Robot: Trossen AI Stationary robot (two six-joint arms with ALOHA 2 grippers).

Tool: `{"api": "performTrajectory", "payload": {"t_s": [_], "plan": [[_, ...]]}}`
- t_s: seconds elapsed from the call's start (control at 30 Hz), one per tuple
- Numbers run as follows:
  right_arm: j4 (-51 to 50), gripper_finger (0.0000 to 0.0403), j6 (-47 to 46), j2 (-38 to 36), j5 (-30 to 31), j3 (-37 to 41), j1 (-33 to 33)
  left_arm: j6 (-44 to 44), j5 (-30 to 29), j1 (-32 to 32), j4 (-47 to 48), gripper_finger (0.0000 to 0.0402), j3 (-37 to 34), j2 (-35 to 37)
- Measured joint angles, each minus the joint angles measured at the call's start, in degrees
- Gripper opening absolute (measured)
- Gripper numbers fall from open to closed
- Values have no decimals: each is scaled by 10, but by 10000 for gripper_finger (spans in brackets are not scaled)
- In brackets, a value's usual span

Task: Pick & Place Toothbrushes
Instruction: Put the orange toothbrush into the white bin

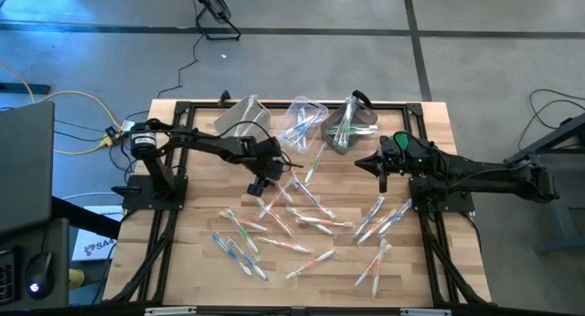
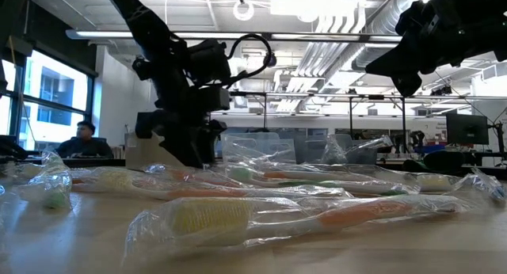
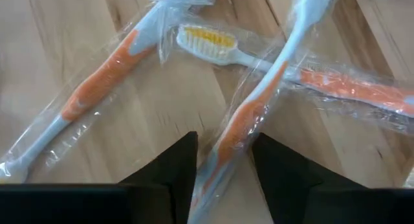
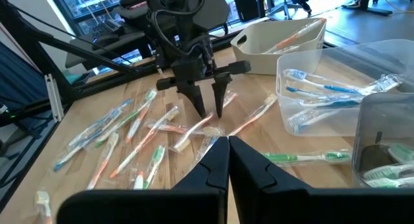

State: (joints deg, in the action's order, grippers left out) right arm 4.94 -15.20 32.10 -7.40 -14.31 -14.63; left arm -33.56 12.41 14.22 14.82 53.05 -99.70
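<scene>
Many wrapped toothbrushes (image 1: 302,226) with orange, blue or green handles lie scattered flat on the wooden table. My left gripper (image 1: 259,184) is open and points down, low over the pile's far left part. In the left wrist view its fingers (image 3: 178,169) stand on either side of the handle of an orange-handled toothbrush (image 3: 236,130) that lies across another orange one (image 3: 336,85). The right wrist view shows this gripper (image 4: 210,112) from the front, fingertips near the table. My right gripper (image 1: 382,170) is shut and empty, raised right of the pile near the bins.
Three bins stand along the far edge: a white one (image 4: 284,39) with an orange toothbrush, a clear one (image 4: 336,94) with blue ones, a grey one (image 4: 388,153) with green ones. More toothbrushes lie near the right arm's base (image 1: 384,220). A person (image 2: 79,139) sits behind the table.
</scene>
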Motion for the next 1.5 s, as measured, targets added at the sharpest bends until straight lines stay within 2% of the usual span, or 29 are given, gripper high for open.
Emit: {"api": "performTrajectory", "payload": {"t_s": [0.3, 0.37, 0.6, 0.93, 1.03, 1.27, 1.5], "plan": [[0, 2, 0, 0, 0, 0, 0, -4, 6, 0, 8, 28, 0, 2], [0, 2, 0, 0, 0, 0, 0, -5, 1, 0, 9, 12, -1, 8], [0, 2, 0, 0, 0, 0, 0, -5, -2, 0, 43, 16, -1, 56], [0, 2, 0, 0, 0, 0, 0, 20, -6, 0, 103, 9, -1, 178], [1, 2, 0, 0, 0, 0, 0, 56, -46, 0, 110, 9, -1, 220], [5, 2, 2, 0, 7, 0, 0, 102, -209, 2, 85, 9, -1, 298], [5, 2, 6, 0, 30, 0, 0, 174, -231, 59, 46, 9, -1, 322]]}}
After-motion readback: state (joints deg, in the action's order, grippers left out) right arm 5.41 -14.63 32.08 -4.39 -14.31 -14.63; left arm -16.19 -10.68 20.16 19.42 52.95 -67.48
